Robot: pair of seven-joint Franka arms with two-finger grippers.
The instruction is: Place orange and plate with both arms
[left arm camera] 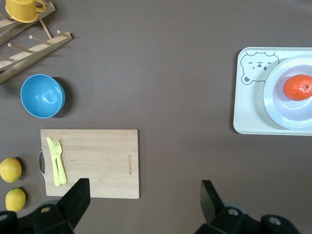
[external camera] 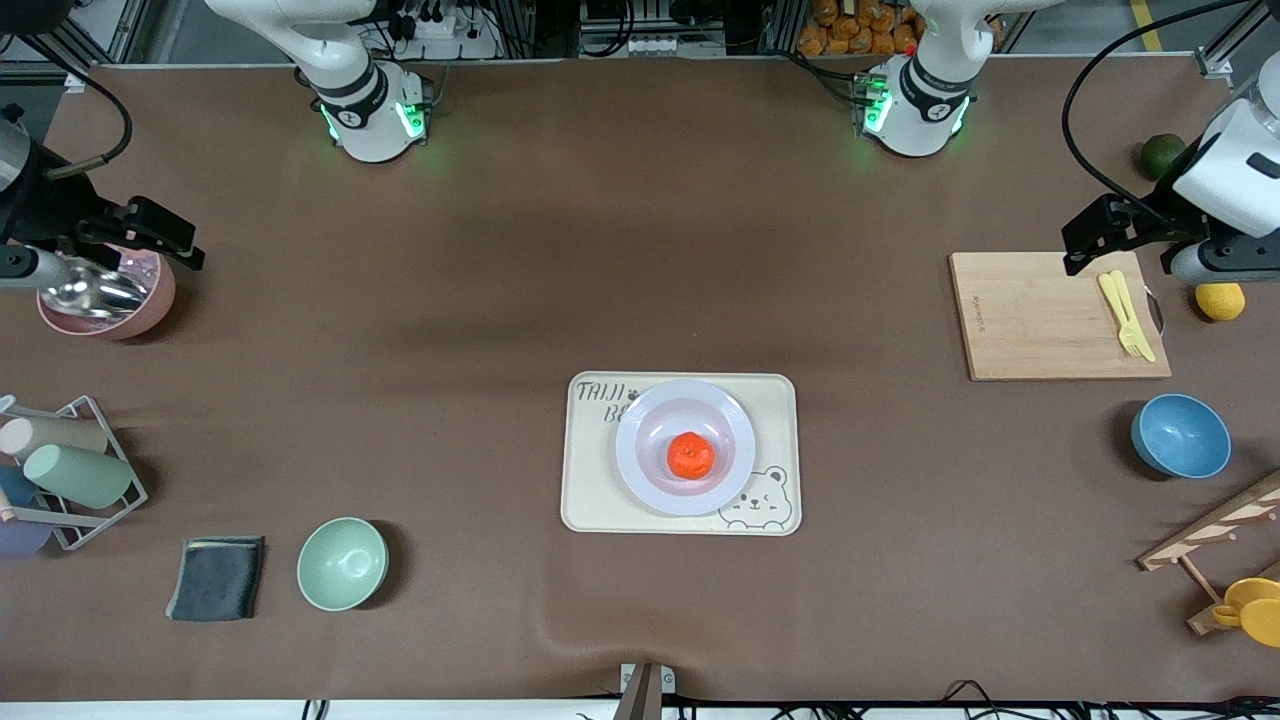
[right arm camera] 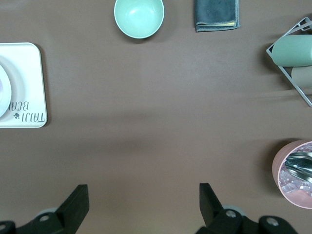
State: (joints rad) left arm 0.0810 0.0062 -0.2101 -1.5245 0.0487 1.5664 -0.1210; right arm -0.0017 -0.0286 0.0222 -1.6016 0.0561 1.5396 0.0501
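The orange point(external camera: 691, 455) lies in the middle of the pale lavender-white plate point(external camera: 632, 450), which rests on the cream bear-printed tray point(external camera: 590, 500) at mid-table. Both also show in the left wrist view: the orange point(left arm camera: 298, 87) on the plate point(left arm camera: 276, 97). My left gripper point(external camera: 1125, 245) is open and empty over the cutting board's corner at the left arm's end of the table; it also shows in its wrist view point(left arm camera: 145, 200). My right gripper point(external camera: 100, 250) is open and empty over the pink bowl at the right arm's end; it also shows in its wrist view point(right arm camera: 141, 200).
A wooden cutting board point(external camera: 1040, 320) holds a yellow fork and knife point(external camera: 1127, 315). Nearby are a lemon point(external camera: 1220, 300), a dark green fruit point(external camera: 1163, 155), a blue bowl point(external camera: 1180, 435) and a wooden rack point(external camera: 1215, 535). A pink bowl point(external camera: 140, 305), cup rack point(external camera: 70, 470), grey cloth point(external camera: 217, 577) and green bowl point(external camera: 342, 563) stand at the right arm's end.
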